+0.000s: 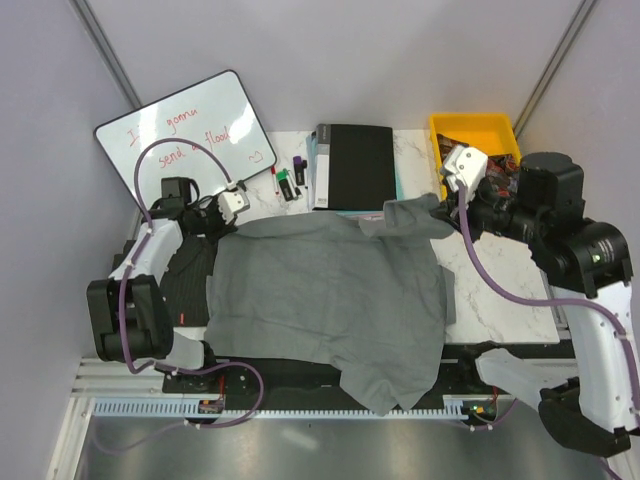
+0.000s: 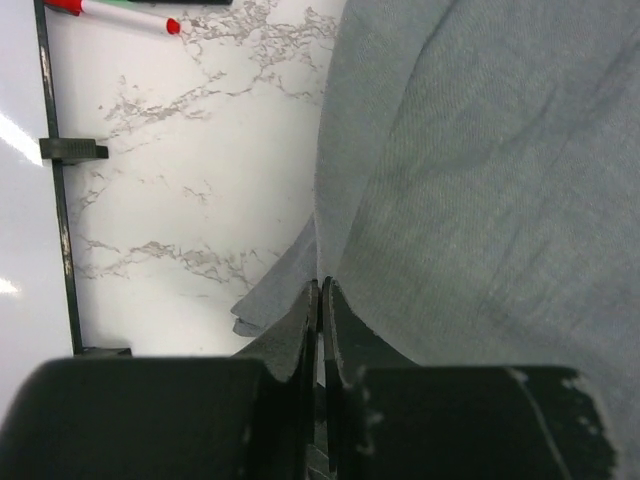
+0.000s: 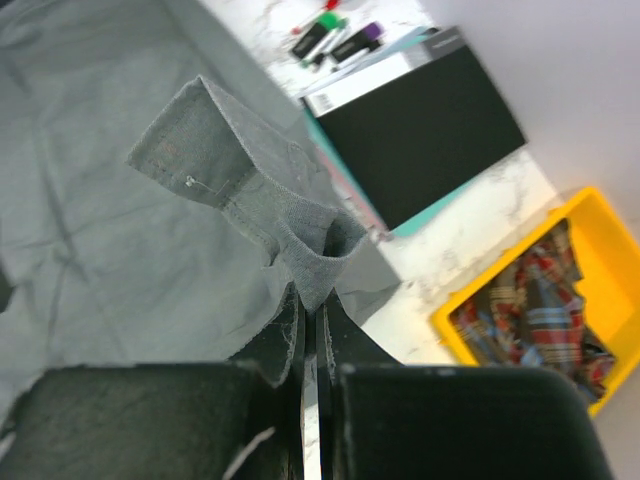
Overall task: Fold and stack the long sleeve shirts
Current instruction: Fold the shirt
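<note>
1. A whiteboard point(image 1: 185, 120) with red handwriting leans at the far left of the marble table point(image 1: 500, 270).
2. The left claw point(image 2: 320, 290) is closed. Its black fingers point(image 2: 290, 340) are pressed together on the far left edge of the grey shirt point(image 1: 330, 290), and cloth runs past the tips on both sides.
3. A dark charcoal shirt point(image 1: 190, 270) lies flat under the grey one. Only a strip shows at the grey shirt's left side.
4. The grey shirt lies spread over the middle of the table, wrinkled. Its near part hangs over the front rail.
5. A few markers point(image 1: 285, 183) lie between the whiteboard and a black book.
6. The black book point(image 1: 352, 165) with a teal edge lies flat at the far side. The grey shirt's far right corner just overlaps its near edge.
7. The right claw point(image 3: 312, 300) is closed on a sleeve cuff point(image 3: 215, 150) of the grey shirt. It holds the cuff raised off the table, beside the book's right corner.
8. A yellow bin point(image 1: 475, 130) sits at the far right, holding red plaid cloth point(image 3: 530, 300).
</note>
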`<state>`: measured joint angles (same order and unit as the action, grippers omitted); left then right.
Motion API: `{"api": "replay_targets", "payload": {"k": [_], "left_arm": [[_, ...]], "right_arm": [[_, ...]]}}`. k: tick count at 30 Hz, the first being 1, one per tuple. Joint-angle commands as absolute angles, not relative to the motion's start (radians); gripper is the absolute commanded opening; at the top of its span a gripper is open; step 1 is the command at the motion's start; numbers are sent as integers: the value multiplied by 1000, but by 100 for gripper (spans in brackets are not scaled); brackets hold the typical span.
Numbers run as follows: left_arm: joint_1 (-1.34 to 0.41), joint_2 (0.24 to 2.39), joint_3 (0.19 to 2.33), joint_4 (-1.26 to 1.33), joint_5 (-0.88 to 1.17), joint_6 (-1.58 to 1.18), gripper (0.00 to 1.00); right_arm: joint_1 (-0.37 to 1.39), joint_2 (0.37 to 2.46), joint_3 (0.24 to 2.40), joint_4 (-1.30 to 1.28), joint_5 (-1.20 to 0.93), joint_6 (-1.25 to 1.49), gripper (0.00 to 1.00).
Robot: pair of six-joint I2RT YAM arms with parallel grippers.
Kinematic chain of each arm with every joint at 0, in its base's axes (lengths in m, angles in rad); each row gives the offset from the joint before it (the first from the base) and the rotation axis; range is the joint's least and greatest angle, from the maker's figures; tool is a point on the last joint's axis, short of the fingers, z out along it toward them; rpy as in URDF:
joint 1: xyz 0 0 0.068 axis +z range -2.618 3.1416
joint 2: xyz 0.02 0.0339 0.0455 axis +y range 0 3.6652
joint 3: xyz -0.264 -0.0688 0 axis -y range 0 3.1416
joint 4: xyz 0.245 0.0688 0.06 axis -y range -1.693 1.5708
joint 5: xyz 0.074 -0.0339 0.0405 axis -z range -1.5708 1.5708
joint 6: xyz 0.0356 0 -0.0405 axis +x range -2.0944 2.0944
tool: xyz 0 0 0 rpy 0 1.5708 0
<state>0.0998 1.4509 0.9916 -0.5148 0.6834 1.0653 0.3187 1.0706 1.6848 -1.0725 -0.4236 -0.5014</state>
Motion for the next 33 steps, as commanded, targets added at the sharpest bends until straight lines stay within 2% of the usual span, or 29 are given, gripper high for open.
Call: {"api": "replay_targets", "payload": {"k": [1, 9, 14, 21, 28, 29, 33], "left_arm": [[106, 1442, 986, -525, 696, 1131, 7], [107, 1358, 921, -540, 706, 1181, 4], [107, 1255, 844, -554, 695, 1247, 4], [107, 1200, 782, -586, 637, 1312, 29], [114, 1198, 805, -644, 641, 1309, 37], [114, 1195, 811, -655, 655, 1290, 41], [113, 1160, 894, -698, 855, 1113, 43]], "right_arm": [[321, 1002, 1716, -1267, -590, -495, 0], [322, 888, 1793, -1324, -666, -417, 0], [319, 824, 1750, -1362, -667, -431, 0], [321, 799, 1658, -1400, -721, -457, 0], [321, 828, 1594, -1393, -733, -532, 0], [321, 842, 1583, -1375, -720, -534, 0], [321, 903, 1534, -1263, -670, -563, 0]]}}
